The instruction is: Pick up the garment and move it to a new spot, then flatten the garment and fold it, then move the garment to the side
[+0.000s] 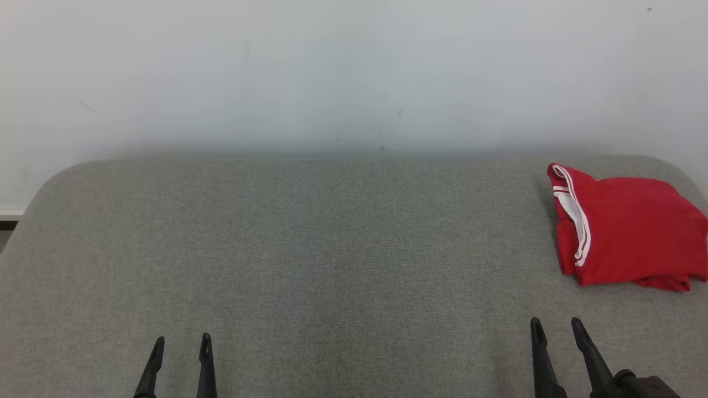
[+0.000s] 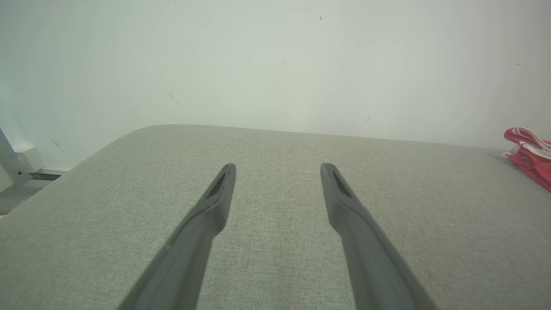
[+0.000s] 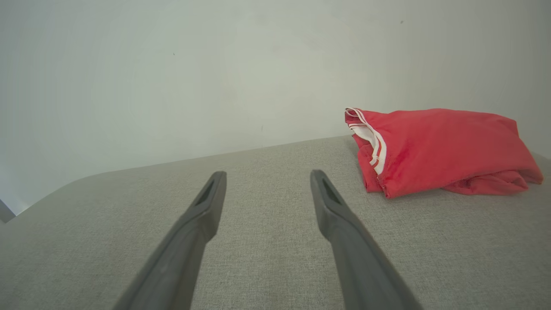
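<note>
The garment (image 1: 630,226) is red with white striped trim, folded into a compact bundle at the far right of the grey fabric table (image 1: 332,249). The right wrist view has the garment (image 3: 439,148) up and to the right of my fingers, and the left wrist view catches the garment (image 2: 531,155) at the right edge. My left gripper (image 1: 182,341) is open at the lower left, far from the cloth, with nothing between its fingers. Near the lower right my right gripper (image 1: 555,325) is open and empty, a short way in front of the garment.
A pale wall (image 1: 354,77) rises right behind the table's far edge. The table's far corners are rounded. A white fitting and a metal bar (image 2: 17,163) stand off the table's left end.
</note>
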